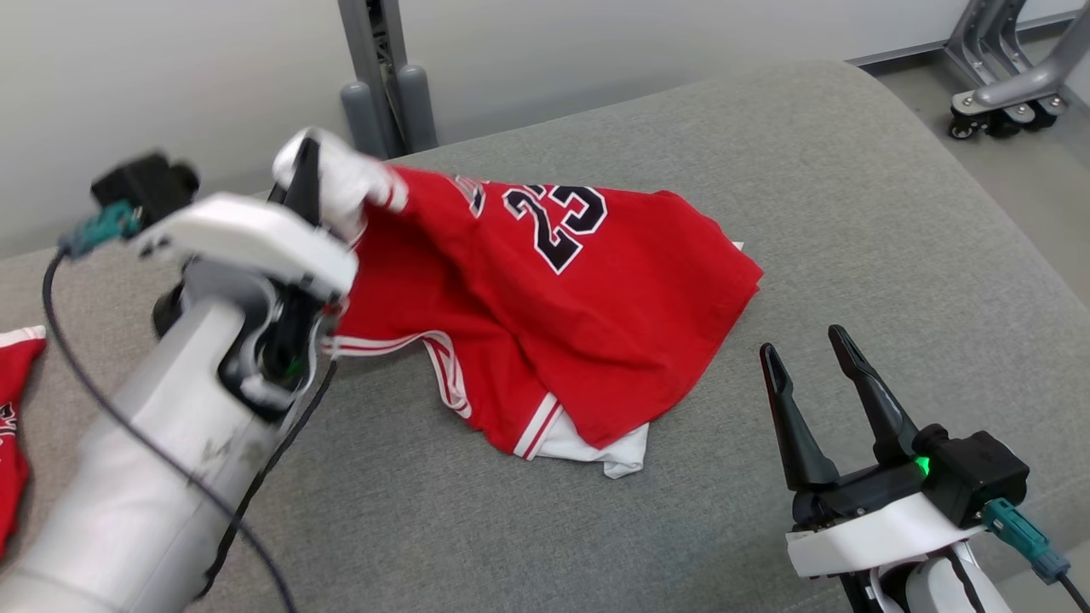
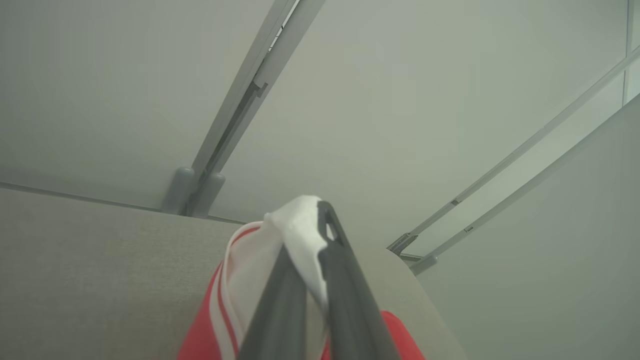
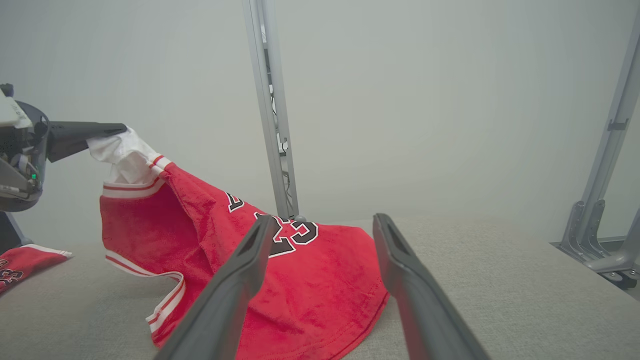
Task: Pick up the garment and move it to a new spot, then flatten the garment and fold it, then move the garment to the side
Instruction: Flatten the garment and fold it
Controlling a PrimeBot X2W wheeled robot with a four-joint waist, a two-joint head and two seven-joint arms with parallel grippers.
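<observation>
The garment (image 1: 553, 315) is a red jersey with white trim and a black number 23, half lifted off the grey cushion (image 1: 851, 213). My left gripper (image 1: 311, 174) is shut on its white part at the upper left, holding that end raised while the rest drapes down to the cushion. In the left wrist view the two fingers (image 2: 345, 280) pinch white cloth (image 2: 295, 235). The right wrist view shows the jersey (image 3: 300, 280) hanging from the left gripper (image 3: 107, 131). My right gripper (image 1: 809, 349) is open and empty at the lower right.
Another red garment (image 1: 13, 426) lies at the cushion's left edge. A grey metal post (image 1: 379, 77) stands behind the cushion against the wall. A wheeled metal frame (image 1: 1005, 85) stands on the floor at the far right.
</observation>
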